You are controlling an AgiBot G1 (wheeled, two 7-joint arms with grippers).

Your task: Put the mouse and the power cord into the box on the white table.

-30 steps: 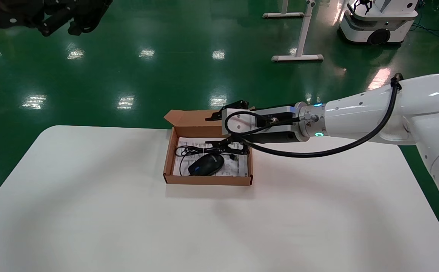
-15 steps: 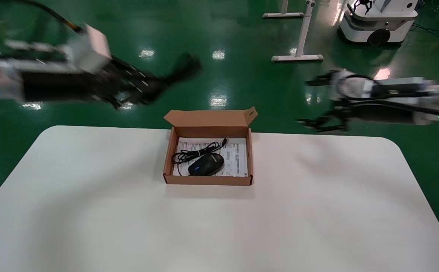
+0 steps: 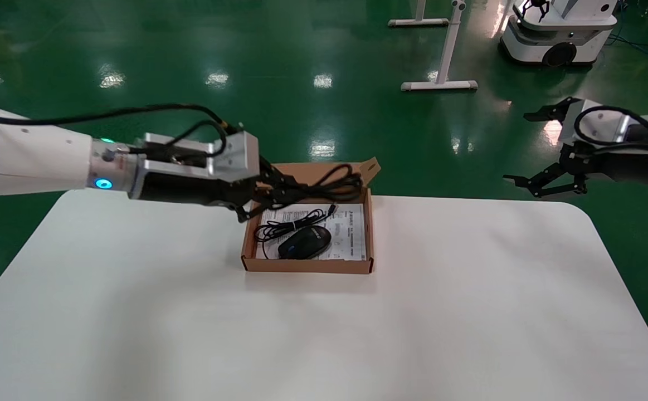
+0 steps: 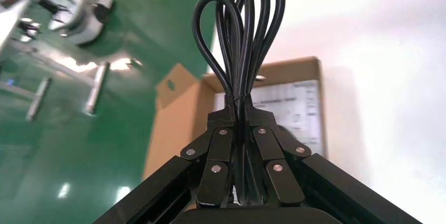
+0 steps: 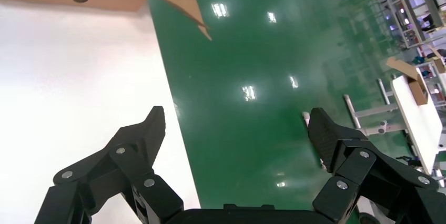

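Gripping the power cord (image 3: 329,186), the left claw (image 3: 271,192) hangs over the box (image 3: 307,266) rear.
Inside lies the mouse (image 3: 304,243), on the white worktop (image 3: 134,312); right claw (image 3: 544,147) spread wide, off the worktop's far right corner.

box (image 3: 307,266): brown cardboard, matt, raw edges; flap lid at 12 o'clock of it
sheet (image 3: 350,229): printed white paper lining the box bottom
mouse (image 3: 305,243): black plastic, smooth, slight sheen, blue wheel
power cord (image 3: 324,189): black rubbery sheath, smooth, faint shine on the loops
white table (image 3: 134,312): plain white top, smooth and matt
left gripper (image 4: 243,153): matt black plastic links, bright metal rivets, silvery metal bracket behind
right gripper (image 5: 236,129): same matt black finish, fingertips finely textured
floor (image 3: 190,83): green, glossy, mirrors the lamps
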